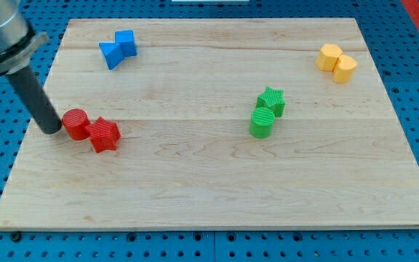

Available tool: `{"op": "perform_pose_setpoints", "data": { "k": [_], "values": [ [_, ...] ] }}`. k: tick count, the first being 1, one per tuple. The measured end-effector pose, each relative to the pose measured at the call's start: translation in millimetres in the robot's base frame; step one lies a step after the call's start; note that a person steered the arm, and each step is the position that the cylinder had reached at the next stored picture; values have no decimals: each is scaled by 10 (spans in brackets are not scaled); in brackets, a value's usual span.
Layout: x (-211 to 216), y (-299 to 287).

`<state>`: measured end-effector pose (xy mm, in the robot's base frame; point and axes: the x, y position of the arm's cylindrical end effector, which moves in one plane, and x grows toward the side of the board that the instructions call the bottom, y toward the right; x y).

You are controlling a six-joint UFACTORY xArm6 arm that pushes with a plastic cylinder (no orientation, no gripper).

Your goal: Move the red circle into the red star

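At the view's upper left, the arm's grey body is cut off by the frame edge, so only its lower housing and the dark rod show. No claw is fitted, so there are no jaws to report. The rod leans down toward the view's right. My tip [52, 129] rests on the wooden board [209, 196], just beside the red circle [76, 124] on its left; contact cannot be confirmed. The red circle touches the red star [105, 134], which lies to its lower right. Blue blocks [118, 49], shapes unclear, sit near the top. Green blocks [267, 111] and yellow blocks [337, 62] stand paired elsewhere.
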<state>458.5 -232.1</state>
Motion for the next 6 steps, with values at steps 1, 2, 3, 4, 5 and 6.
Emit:
{"op": "perform_pose_setpoints", "data": {
  "k": [1, 2, 3, 4, 5, 6],
  "values": [
    [-56, 224],
    [-56, 216],
    [-56, 159],
    [82, 36],
    [638, 14],
    [622, 267]
  ]
}}
